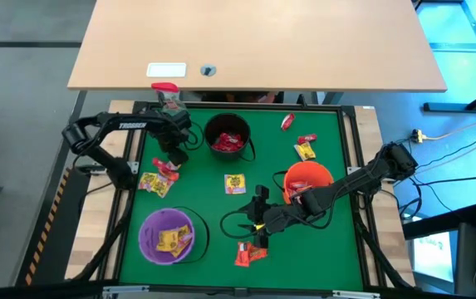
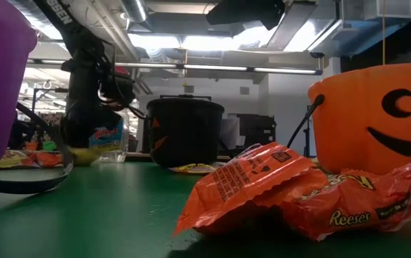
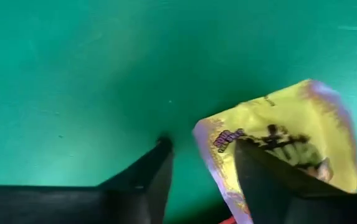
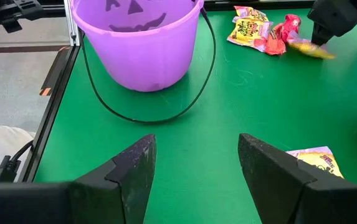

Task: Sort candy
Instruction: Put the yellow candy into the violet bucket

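Three buckets, purple [image 1: 168,237], orange [image 1: 307,178] and black [image 1: 228,137], stand on the green tabletop [image 1: 213,191]. Left gripper [image 1: 176,156], jaws spread, straddles a yellow candy [image 3: 290,140] at far left; closing comes next. Right gripper [image 1: 258,218] waits released, near centre.

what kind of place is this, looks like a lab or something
Most likely a robotics lab or workshop. A green mat sits in a framed workcell with two robot arms over it, cables run off the side, and the low view shows an open room with strip lights and exposed ceiling fittings behind the black bucket.
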You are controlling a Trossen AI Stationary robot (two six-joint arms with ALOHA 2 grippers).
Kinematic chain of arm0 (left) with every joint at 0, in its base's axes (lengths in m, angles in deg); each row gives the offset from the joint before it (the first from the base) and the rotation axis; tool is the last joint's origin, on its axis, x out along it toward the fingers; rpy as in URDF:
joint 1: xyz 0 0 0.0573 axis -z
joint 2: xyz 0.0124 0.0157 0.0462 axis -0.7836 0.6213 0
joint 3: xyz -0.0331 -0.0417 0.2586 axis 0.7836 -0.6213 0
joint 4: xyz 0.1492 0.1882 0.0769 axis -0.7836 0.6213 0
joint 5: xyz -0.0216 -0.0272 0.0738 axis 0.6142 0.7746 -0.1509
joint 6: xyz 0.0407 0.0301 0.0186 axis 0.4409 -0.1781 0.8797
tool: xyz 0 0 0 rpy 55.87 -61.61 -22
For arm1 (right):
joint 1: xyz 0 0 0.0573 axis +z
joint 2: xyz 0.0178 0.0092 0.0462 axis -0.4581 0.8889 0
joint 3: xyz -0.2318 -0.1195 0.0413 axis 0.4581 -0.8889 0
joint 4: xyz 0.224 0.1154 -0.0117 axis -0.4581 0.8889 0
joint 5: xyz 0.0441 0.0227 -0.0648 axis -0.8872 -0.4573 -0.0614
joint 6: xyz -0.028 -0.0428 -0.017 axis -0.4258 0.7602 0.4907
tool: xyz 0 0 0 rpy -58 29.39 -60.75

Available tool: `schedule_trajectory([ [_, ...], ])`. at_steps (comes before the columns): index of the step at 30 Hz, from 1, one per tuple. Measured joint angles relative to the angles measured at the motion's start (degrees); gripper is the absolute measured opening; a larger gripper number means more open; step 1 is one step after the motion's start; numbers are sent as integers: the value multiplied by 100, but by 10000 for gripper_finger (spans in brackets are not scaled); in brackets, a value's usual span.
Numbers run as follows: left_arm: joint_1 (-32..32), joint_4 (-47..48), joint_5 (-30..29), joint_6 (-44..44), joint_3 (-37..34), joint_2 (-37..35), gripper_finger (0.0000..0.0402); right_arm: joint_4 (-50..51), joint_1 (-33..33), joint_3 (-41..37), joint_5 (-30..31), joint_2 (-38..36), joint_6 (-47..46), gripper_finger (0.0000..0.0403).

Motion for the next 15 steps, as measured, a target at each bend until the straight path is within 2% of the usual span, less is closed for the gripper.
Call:
schedule_trajectory([
  [7,3,1,93,61,-11,4,19,0,0,0,0,0,0,225],
  [10,3,103,96,119,5,-16,6,2,0,0,-1,0,0,225],
  [15,27,839,19,145,317,-287,0,3,0,0,0,0,0,225],
])
